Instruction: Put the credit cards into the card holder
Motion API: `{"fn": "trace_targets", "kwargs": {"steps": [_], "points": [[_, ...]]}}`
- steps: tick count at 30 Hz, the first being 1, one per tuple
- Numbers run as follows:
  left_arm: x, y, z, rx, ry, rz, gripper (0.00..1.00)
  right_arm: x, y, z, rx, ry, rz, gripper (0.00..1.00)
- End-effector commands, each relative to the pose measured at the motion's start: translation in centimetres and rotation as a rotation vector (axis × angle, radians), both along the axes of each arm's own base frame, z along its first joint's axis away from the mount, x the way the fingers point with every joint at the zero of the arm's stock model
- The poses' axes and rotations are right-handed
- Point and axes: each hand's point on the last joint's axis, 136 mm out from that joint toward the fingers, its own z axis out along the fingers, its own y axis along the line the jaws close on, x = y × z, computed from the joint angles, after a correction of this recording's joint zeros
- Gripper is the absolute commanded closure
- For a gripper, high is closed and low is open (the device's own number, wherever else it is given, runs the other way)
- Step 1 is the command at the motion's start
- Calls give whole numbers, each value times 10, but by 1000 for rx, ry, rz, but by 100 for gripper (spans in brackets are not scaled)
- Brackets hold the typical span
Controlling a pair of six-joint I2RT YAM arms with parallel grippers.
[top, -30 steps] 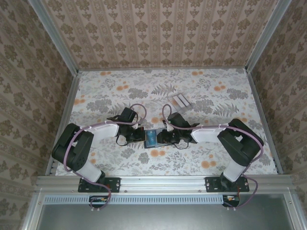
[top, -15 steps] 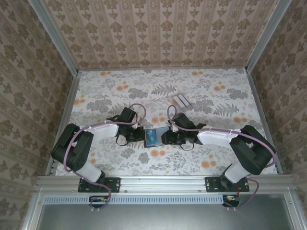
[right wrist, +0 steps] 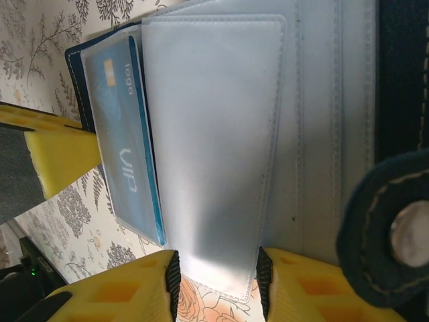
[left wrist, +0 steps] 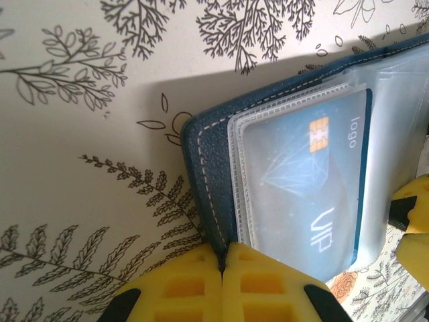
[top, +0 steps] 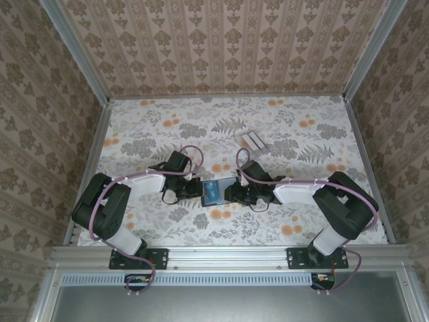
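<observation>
Tab (right wrist: 394, 236) with snap faces right wrist; left claw (left wrist: 224, 258) pinches card holder (left wrist: 202, 168).

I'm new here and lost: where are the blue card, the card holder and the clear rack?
blue card (left wrist: 301, 188): left wrist view, its printed face.
card holder (left wrist: 201, 168): left wrist view, stitched navy cover.
clear rack (top: 251, 141): top view, its middle.

The navy card holder (left wrist: 201, 174) lies open, a light blue credit card (left wrist: 301, 181) sleeved inside.
</observation>
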Motion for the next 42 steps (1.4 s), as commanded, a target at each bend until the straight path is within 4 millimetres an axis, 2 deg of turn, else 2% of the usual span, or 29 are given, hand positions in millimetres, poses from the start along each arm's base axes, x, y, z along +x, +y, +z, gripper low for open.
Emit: {"fn": "trace_targets", "kwargs": {"steps": [1,4,6,9,14,19,25,29,32,34,37,41,42], "points": [[-6,5,-8,13,30,14,98,-5,-1,-11,-3,41,-17,66],[-7,5,-8,15,32,11,98,-2,3,-6,21,24,-15,78],[-7,6,-7,13,30,14,99,0,5,-2,35,13,-12,78],[-8,7,-7,14,28,15,99,2,5,5,34,-14,-4,84],[-10,8,-7,16,28,16,99,4,5,19,41,-71,23,89],[-9,8,-6,16,23,16,99,6,10,32,86,-112,36,83],[-9,8,-5,15,22,17,99,8,20,31,122,-107,66,72],[-9,7,-5,14,25,15,98,11,26,30,135,-109,78,72],[-7,7,-1,4,14,17,98,13,31,36,147,-128,100,77],[-5,6,5,-27,5,21,94,13,33,39,143,-145,124,77],[2,5,19,-99,-27,59,81,9,46,44,165,-163,198,76],[9,13,35,-158,-60,123,73,5,63,41,182,-160,280,72],[15,22,38,-174,-70,163,71,2,69,37,171,-167,315,71]]}}
